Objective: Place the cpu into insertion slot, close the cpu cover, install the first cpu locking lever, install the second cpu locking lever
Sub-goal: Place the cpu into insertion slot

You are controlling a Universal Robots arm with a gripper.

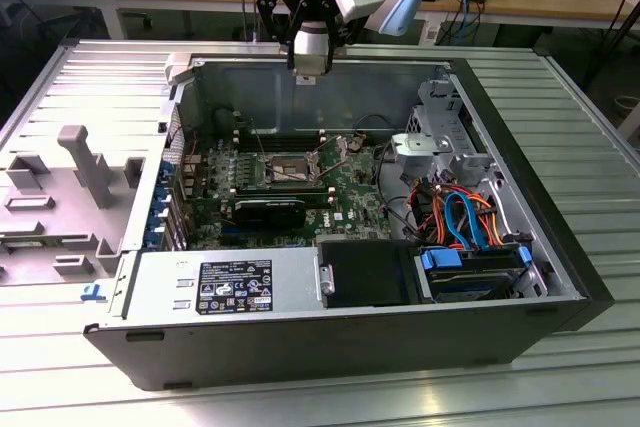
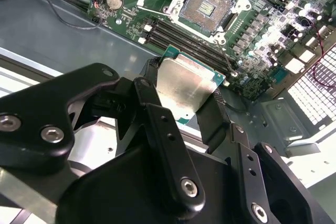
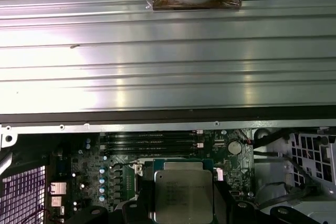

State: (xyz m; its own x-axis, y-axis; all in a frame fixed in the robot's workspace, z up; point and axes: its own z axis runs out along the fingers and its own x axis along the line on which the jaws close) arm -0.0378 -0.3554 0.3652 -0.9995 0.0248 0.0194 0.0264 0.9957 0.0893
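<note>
Ribbed aluminium worktop (image 1: pixel 585 97) carries an open computer case (image 1: pixel 330 332) lying on its side, so the motherboard (image 1: pixel 352 199) faces up at me and I can come at it from above.

My gripper (image 1: pixel 310 59) hangs over the far edge of the case in the exterior view, high enough to clear its walls. It is closed on the cpu (image 2: pixel 182 88): in the second wrist view the black fingers (image 2: pixel 214 120) pinch it by two opposite edges. That keeps the silvery metal top turned toward the cameras and, I judge, spares the underside any contact. The chip sits nearly flat in the grasp, its green border showing at the corners.

Below, the insertion slot (image 2: pixel 206 8) lies bare, its dark field of contacts exposed inside the silver rim, with nothing over it. The long memory slots (image 2: pixel 176 36) run just beside it, between the socket and where I hold the chip. The cpu is well apart from the slot, up in the air, not yet over it and not yet seated.
</note>
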